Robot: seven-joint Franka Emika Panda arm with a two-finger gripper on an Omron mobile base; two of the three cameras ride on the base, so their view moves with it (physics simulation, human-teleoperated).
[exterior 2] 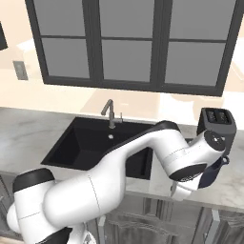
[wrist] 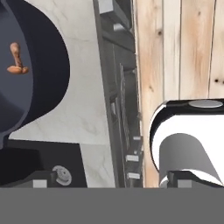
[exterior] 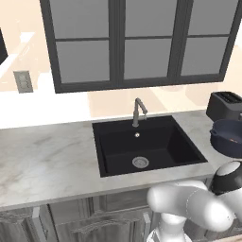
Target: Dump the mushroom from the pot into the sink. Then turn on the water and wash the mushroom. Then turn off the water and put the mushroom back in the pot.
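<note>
The sink [exterior: 146,146] lies left of the pincer, its black basin bare around the steel drain [exterior: 140,162]. In the hand view, the pot [wrist: 41,74] sits at upper left, near the counter edge [wrist: 103,109], with the mushroom [wrist: 16,60] inside. The pincer [wrist: 109,186] stands spread wide, gripping nothing.

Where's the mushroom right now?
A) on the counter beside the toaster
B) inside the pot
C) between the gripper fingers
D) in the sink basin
B: the hand view shows the mushroom lying inside the dark pot, which stands on the counter right of the sink, and the basin holds nothing but its drain.
</note>
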